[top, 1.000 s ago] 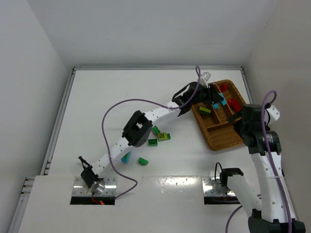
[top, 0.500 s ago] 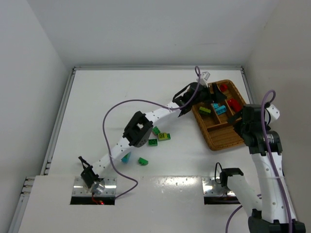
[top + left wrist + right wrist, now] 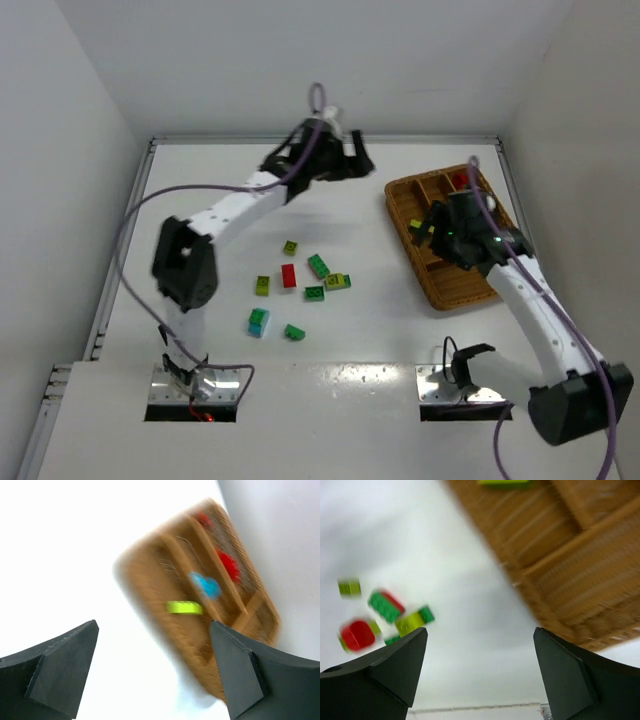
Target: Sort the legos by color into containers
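Left pincer point(image 3: 357, 160): up by the far edge of the bench, about mid-width. Fingers spread wide, nothing between them, touching nothing. Wrist view confirms it: left pincer point(image 3: 152, 627) released, with bare bench and the wicker tray point(image 3: 142, 587) seen through the gap.

Right pincer point(image 3: 433, 222): over the left part of the tray point(image 3: 462, 297). Also released. In its wrist view the right pincer point(image 3: 480, 632) stands wide apart and holds nothing.

Tray sits along the right edge of the bench, toward the far right corner, turned at an angle. Inside it, blurred: two red bricks point(image 3: 228, 565), a cyan brick point(image 3: 206, 585) and a yellow-green brick point(image 3: 183, 607). I cannot tell exactly which sections they are in. From above, the right arm covers much of the tray; one red brick point(image 3: 460, 180) shows in a far section.

Loose bricks lie mid-bench, well apart from the tray:
- red brick point(image 3: 289, 275)
- yellow-green bricks point(image 3: 290, 247) and point(image 3: 263, 285)
- dark green bricks point(image 3: 318, 265), point(image 3: 314, 293) and point(image 3: 294, 332)
- yellow-green brick point(image 3: 337, 282), just beside one of the green ones
- cyan brick point(image 3: 258, 320), nearest the near edge, with green on it

A purple cable point(image 3: 150, 205) loops along the left arm, above the bench.
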`<act>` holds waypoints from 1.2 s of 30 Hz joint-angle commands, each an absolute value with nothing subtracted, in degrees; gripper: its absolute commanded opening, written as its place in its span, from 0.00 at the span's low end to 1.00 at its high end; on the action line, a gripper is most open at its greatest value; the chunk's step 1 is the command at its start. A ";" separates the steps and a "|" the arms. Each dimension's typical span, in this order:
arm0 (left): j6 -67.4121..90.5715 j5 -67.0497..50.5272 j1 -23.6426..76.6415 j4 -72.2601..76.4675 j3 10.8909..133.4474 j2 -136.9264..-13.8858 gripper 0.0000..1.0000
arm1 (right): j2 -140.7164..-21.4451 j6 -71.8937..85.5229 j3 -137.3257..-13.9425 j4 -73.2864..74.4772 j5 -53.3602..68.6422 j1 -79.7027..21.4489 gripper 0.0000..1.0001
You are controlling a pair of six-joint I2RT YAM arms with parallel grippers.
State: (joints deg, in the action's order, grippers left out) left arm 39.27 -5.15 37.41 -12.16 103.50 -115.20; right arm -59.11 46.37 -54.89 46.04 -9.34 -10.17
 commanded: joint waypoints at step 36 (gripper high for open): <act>39.20 11.34 5.01 -34.55 60.38 -74.36 1.00 | -111.89 24.08 -73.13 24.08 -3.60 -67.85 0.39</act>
